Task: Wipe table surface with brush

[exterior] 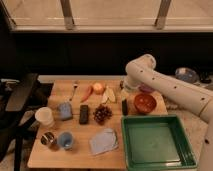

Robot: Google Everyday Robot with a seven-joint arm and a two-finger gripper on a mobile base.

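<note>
The robot's thick cream-white arm [170,90] is showing as a chain of smooth, rounded plastic segments, swelling into a domed joint [142,64] at the bend (the shell is catching a soft sheen). No cables are standing out. Its two-finger gripper [124,90] is hanging with jaws spread over the far right part of the light-brown wooden tabletop [75,150].

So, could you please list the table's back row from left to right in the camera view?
Silver fork, carrot, apple, pale fruit slices, black brush, red bowl; the gripper is at the brush's far end.
</note>
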